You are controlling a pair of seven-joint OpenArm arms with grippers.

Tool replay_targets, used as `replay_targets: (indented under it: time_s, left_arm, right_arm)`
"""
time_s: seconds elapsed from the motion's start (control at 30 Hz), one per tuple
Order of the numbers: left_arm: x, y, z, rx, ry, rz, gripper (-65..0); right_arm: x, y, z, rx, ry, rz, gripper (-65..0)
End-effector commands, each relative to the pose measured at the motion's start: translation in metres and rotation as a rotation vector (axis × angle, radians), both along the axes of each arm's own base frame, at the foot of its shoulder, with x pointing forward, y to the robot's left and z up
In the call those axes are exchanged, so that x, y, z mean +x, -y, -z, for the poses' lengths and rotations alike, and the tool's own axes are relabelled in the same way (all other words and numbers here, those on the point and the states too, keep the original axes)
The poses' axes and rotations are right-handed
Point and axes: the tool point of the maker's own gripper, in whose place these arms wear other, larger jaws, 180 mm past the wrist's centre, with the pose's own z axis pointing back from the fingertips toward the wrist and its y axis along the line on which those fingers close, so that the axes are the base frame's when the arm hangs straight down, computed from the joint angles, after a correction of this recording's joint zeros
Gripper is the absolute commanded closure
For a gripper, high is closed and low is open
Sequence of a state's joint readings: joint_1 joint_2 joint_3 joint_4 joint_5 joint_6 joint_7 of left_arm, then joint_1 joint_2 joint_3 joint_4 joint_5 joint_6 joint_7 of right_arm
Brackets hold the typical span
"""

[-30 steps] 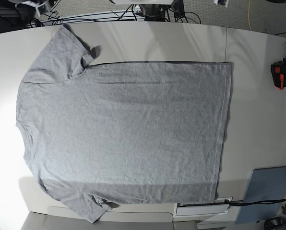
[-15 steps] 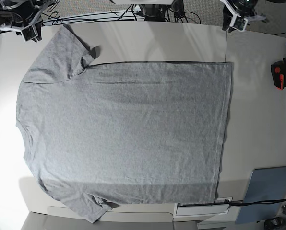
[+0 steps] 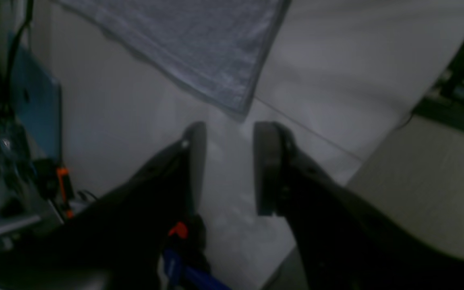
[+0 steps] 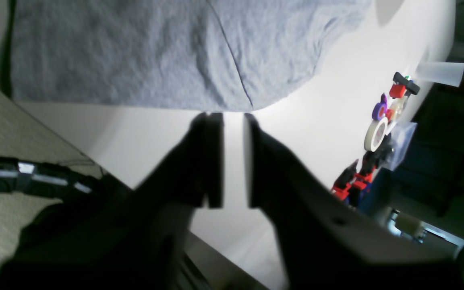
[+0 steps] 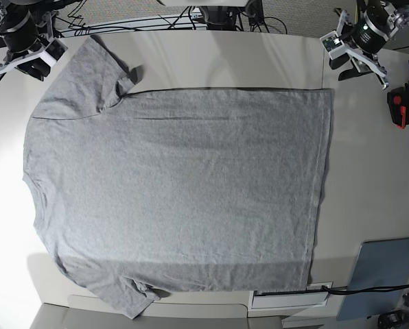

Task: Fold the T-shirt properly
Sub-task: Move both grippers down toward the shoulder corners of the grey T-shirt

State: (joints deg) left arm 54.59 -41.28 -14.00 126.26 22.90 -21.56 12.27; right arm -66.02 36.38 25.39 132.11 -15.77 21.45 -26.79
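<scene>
A large heather-grey T-shirt (image 5: pixel 177 185) lies spread flat, plain side up, across a pale table (image 5: pixel 369 157) seen from above. Its collar end points toward nine o'clock and its straight bottom hem runs down the three o'clock side. One short sleeve reaches toward eleven o'clock, with its edge folded over on itself; the other sleeve hangs at seven o'clock by the table's near edge.

The left gripper (image 5: pixel 357 63) sits at one o'clock in the overhead view, just beyond the shirt's hem corner and not touching it. From its own wrist camera the left gripper's two dark fingers (image 3: pixel 271 169) stand apart with a clear gap of bare table between them, holding nothing; the hem corner of the shirt (image 3: pixel 232 100) lies just ahead of the fingertips.

The right gripper (image 5: pixel 18 63) sits at eleven o'clock in the overhead view, just beside the upper sleeve. In its wrist view the fingers (image 4: pixel 214 161) are parted only by a narrow slit, empty, with the rounded sleeve edge (image 4: pixel 232 100) right at the tips.

At three o'clock on the table rests a black and orange tool (image 5: pixel 399 108). A grey-blue flat panel (image 5: pixel 383 274) lies at five o'clock. A roll of tape (image 4: pixel 377 135) shows at three o'clock in the right wrist view.
</scene>
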Motion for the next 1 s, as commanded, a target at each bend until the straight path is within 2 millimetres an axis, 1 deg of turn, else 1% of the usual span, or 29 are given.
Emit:
replay_targets:
  time_s: [0.0,0.03,0.1,0.17,0.27,0.3,0.43,0.53,0.63,0.77,0.97]
  left_arm:
    - [0.001,0.004,-0.005,-0.014,0.012,0.035,-22.9]
    - [-0.001,0.006,-0.003,-0.016,0.002,0.066,-23.0]
    - [-0.005,0.009,0.002,0.000,-0.018,0.142,-23.0]
    - [-0.003,0.006,0.008,0.032,-0.023,0.163,-23.0]
    - [0.007,0.008,0.016,0.035,0.002,0.162,-23.0]
    - [0.011,0.011,0.018,0.026,0.013,0.161,-23.0]
    - [0.016,0.026,0.035,0.020,-0.011,0.175,-23.0]
    - [0.020,0.031,0.049,0.042,-0.016,0.180,-23.0]
    - [0.028,0.027,0.059,0.092,0.005,0.173,-23.0]
    - [0.035,0.022,0.068,0.104,0.002,0.166,-23.0]
    - [0.047,0.011,0.076,0.129,0.001,0.148,-23.0]
  right_arm:
    - [0.002,0.004,-0.006,-0.036,0.010,0.001,-15.1]
    - [0.001,0.008,-0.005,-0.054,0.004,0.010,-18.6]
    - [0.000,0.012,-0.004,-0.074,-0.001,0.010,-22.2]
    - [0.000,0.015,-0.001,-0.078,-0.009,0.007,-22.2]
    - [0.003,0.016,0.000,-0.080,-0.011,-0.013,-22.2]
    - [0.004,0.015,-0.001,-0.078,-0.008,-0.022,-22.2]
    - [0.007,0.016,-0.003,-0.099,0.003,-0.035,-22.2]
    - [0.009,0.016,-0.004,-0.098,0.012,-0.035,-22.2]
    - [0.010,0.016,-0.005,-0.098,0.014,-0.035,-22.2]
    - [0.010,0.016,-0.005,-0.098,0.014,-0.035,-22.2]
    - [0.010,0.016,-0.004,-0.097,0.014,-0.035,-22.2]
